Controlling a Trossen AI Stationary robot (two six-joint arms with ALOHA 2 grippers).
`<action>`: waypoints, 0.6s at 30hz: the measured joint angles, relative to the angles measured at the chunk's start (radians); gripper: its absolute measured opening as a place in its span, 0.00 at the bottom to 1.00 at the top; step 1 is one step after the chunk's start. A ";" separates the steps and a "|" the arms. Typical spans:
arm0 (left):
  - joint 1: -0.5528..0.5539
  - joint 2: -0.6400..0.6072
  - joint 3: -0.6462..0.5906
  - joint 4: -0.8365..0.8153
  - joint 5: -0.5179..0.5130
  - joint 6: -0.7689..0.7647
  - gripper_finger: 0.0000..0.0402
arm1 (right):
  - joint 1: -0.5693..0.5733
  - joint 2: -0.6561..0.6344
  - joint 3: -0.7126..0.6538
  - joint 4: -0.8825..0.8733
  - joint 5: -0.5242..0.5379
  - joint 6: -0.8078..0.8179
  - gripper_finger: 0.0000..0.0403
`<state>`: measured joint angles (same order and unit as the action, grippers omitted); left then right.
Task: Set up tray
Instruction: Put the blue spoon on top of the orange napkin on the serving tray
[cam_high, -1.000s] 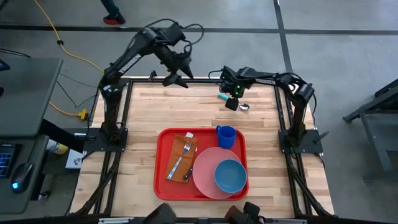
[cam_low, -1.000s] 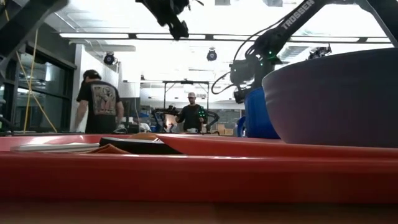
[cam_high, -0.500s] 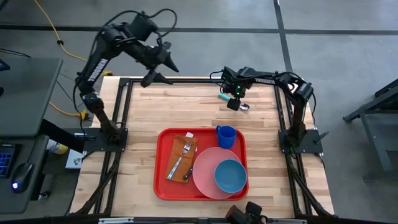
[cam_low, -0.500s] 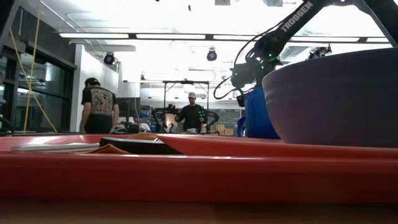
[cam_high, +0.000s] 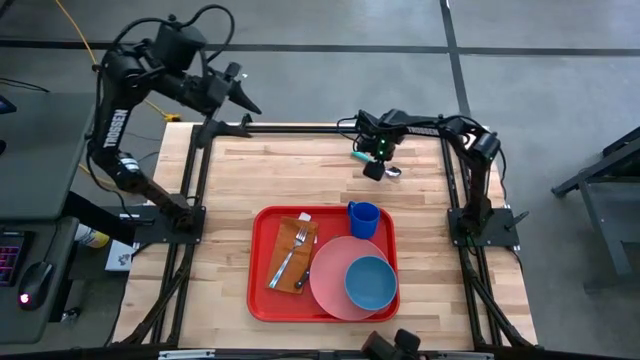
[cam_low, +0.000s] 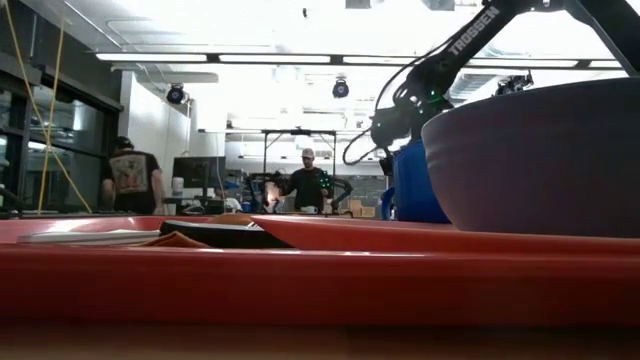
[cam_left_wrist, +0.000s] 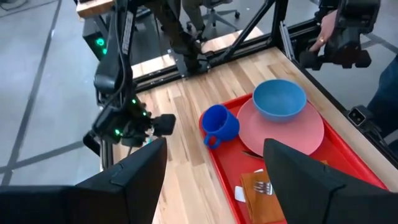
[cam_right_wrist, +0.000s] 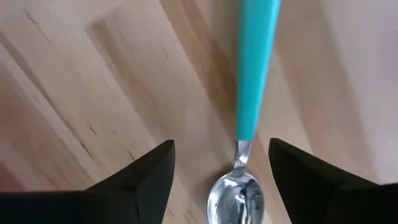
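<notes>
The red tray (cam_high: 262, 296) lies near the table's front edge. On it are a brown napkin (cam_high: 288, 258) with a fork (cam_high: 292, 256), a pink plate (cam_high: 328, 284) under a blue bowl (cam_high: 370, 282), and a blue cup (cam_high: 363, 218). A spoon with a teal handle (cam_right_wrist: 256, 68) lies flat on the wood near the far edge. My right gripper (cam_high: 374, 166) hangs over it, pointing down. It is open, one finger on either side of the spoon's neck, touching nothing. My left gripper (cam_high: 236, 100) is open, high beyond the far left corner.
The spoon's bowl (cam_high: 394, 172) points toward the table's right edge. Bare wood lies between the spoon and the tray and on the table's left half. Black frame rails (cam_high: 300, 128) run along the far edge. People stand in the room beyond (cam_low: 308, 188).
My left gripper has swung up and away from the far edge of the table toward the far left corner, tipping upward as it went, and has stayed open. My right gripper has kept over the spoon. A person in the room behind has walked further left.
</notes>
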<state>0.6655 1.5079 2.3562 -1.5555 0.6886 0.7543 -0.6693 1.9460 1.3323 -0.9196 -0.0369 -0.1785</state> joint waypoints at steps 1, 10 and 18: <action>0.000 -0.004 0.000 0.000 0.000 0.000 0.74 | 0.000 0.009 0.000 -0.006 -0.002 0.004 0.59; 0.000 -0.009 -0.009 -0.018 -0.030 -0.008 0.74 | 0.003 0.063 0.004 -0.015 0.012 0.026 0.59; 0.000 -0.009 -0.038 -0.016 -0.033 -0.007 0.74 | -0.005 0.065 0.002 0.002 0.043 0.044 0.57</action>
<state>0.6655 1.4986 2.3183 -1.5717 0.6556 0.7471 -0.6741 2.0106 1.3347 -0.9179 0.0057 -0.1343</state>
